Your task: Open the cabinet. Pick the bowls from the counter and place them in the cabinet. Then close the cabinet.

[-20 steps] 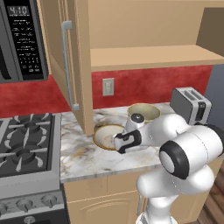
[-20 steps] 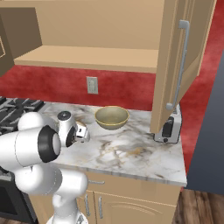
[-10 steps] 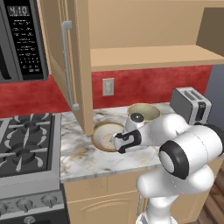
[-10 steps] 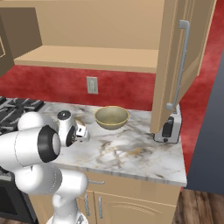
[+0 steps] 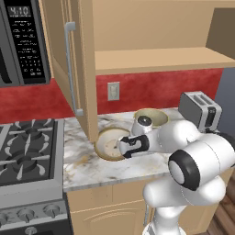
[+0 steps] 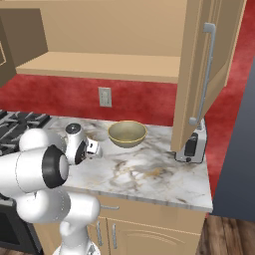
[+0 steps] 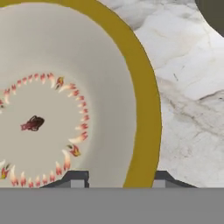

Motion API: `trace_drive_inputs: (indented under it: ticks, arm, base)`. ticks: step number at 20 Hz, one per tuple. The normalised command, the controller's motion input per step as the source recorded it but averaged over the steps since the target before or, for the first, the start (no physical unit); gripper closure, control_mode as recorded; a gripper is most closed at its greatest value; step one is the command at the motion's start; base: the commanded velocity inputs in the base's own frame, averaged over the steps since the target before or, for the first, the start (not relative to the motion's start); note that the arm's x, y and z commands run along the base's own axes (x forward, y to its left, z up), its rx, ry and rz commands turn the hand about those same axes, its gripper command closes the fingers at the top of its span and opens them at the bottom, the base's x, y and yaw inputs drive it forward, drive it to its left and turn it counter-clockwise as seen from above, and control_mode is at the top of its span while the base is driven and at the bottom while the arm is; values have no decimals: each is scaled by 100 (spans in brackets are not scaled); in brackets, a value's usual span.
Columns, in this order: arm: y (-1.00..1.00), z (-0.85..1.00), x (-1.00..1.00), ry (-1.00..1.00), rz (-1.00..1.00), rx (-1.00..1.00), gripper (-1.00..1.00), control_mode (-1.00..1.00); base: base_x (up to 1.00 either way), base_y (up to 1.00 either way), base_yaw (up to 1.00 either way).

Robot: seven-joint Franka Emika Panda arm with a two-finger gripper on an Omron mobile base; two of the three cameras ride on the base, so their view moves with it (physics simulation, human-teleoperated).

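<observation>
- The gripper (image 7: 118, 177) sits low over the right edge of the shallow bowl (image 5: 110, 143), one finger inside the gold rim and the other outside it. The jaws are part-way in, but whether they have bitten on the rim I cannot tell.
- In the hand view the rim passes between the two tips at about 6 o'clock, and the bowl's ring of red marks lies toward 9 o'clock.
- The deeper bowl (image 6: 127, 133) stands on the counter (image 6: 164, 172), just beyond the shallow one at about 1 o'clock in the left base view.
- The cabinet (image 5: 156, 55) above has both doors swung open, and its shelf is ready to take the bowls.
- A toaster (image 5: 198, 109) stands near 3 o'clock of the bowls, and a stove (image 5: 27, 151) at 9 o'clock.
- Risk: a pinch on a thin, sloped rim may slip, so the bowl could tilt or drop on lifting.
- Risk: the left door (image 5: 73, 64) hangs right over the shallow bowl, so a straight lift could strike its lower edge.
</observation>
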Motion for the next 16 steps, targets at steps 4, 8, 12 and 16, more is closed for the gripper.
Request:
trace_drive_inputs:
  ticks: [4,8,12,16]
  arm:
    - [-13,56,-3,0,-2,13,100,-100]
    - [-17,80,-16,-2,-3,18,100,-100]
    - [-21,82,-31,-5,-5,21,100,-100]
    - [-16,85,-39,-3,-5,22,100,-100]
  base:
    - [0,0,0]
    - [0,0,0]
    - [0,0,0]
    - [0,0,0]
